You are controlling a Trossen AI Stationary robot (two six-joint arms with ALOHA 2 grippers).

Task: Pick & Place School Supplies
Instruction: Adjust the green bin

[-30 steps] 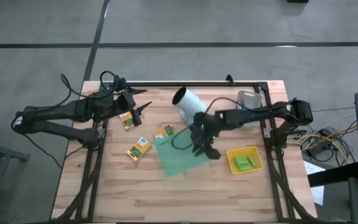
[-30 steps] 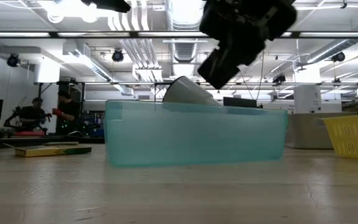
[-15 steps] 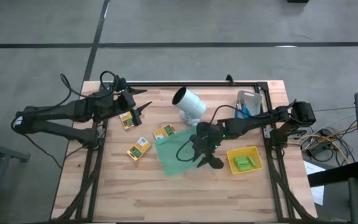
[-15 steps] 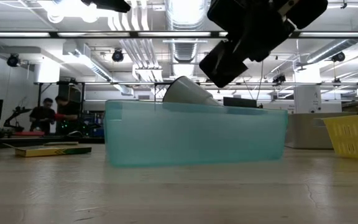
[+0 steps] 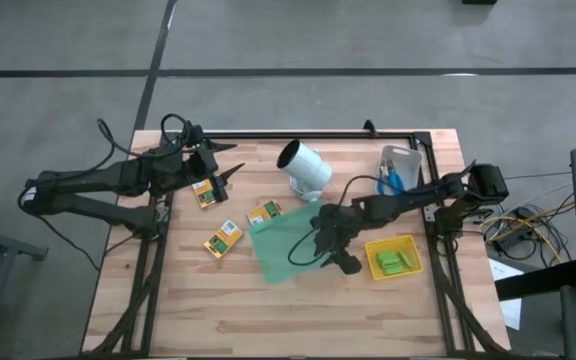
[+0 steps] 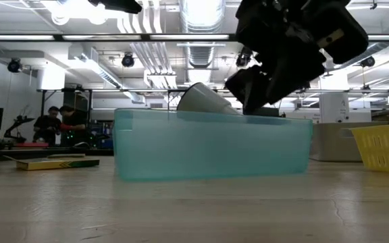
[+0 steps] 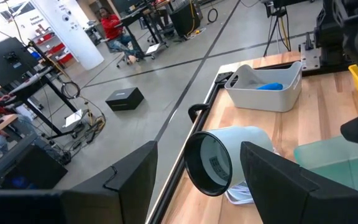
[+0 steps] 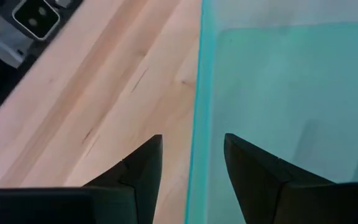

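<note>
Cardboard-looking packets, judged light, stiff and flat (pinch across the narrow edges), lie well beyond my right gripper, its jaws parted and empty astride the green tray rim.

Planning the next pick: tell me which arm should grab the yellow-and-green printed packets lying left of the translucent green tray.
Left, probably. The left gripper hovers open beside the nearest yellow-and-green printed packet, with two more packets close by. The right gripper sits low at the right edge of the translucent green tray, beside the shallow yellow tray.
</note>
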